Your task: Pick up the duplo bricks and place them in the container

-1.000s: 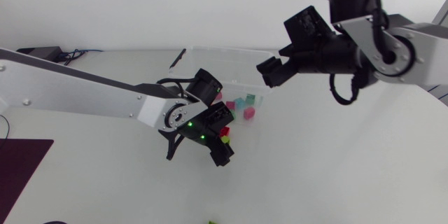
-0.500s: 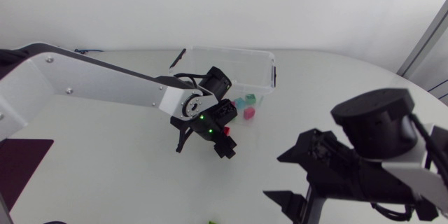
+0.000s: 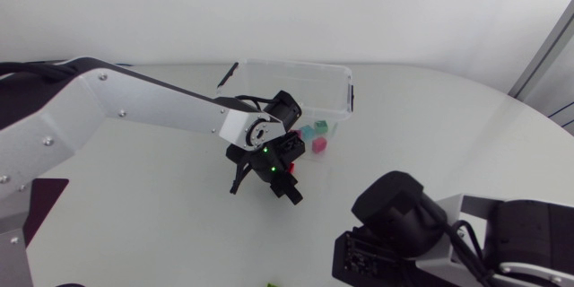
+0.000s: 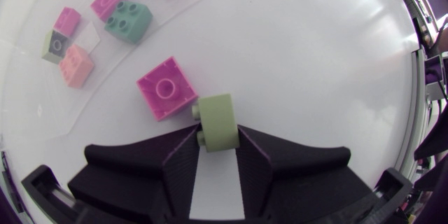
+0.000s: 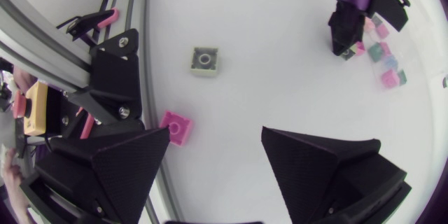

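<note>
Near the container (image 3: 346, 99), left fingers (image 4: 180, 162) gripping a partly hidden brick (image 4: 218, 122), right fingers (image 5: 119, 162) spread wide

1. White table (image 3: 134, 224) with a smooth, matte top, filling most of the head view.
2. Rounded at the far right, with the rim curving from the back towards the near side.
3. Dark maroon mat (image 3: 31, 206) lying flat at the near left, cut off by the view's edge.
4. Black cables (image 3: 45, 65) bunched at the far left rim.
5. Lit softly and evenly, with only faint grey shadows on the top.
6. Glossier from the left wrist view, with pale streaks of glare across the bare top.
7. Grey metal rail (image 5: 136, 21) along 1 side of the tabletop in the right wrist view, with pink-handled clamps (image 5: 103, 19) just beside it.
</note>
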### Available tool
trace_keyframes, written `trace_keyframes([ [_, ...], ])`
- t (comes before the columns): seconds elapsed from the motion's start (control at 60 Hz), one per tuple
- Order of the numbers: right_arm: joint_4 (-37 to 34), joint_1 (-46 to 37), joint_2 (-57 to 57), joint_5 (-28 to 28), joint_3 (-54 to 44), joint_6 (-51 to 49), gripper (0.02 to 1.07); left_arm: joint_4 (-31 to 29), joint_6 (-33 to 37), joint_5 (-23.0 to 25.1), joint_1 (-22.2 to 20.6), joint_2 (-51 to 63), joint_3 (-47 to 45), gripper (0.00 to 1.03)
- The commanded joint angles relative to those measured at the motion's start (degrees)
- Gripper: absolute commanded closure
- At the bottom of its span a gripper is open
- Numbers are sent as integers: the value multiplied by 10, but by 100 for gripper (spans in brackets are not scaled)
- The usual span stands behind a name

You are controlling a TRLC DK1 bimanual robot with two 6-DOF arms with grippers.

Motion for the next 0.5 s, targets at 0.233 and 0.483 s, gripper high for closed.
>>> trace_keyframes([
  [0.233,18,56,90,-10,-5,-3,12,-9,-1,6,20,-54,-24,87],
  [0.483,33,67,117,-11,6,-4,13,-11,4,18,46,-154,-68,87],
])
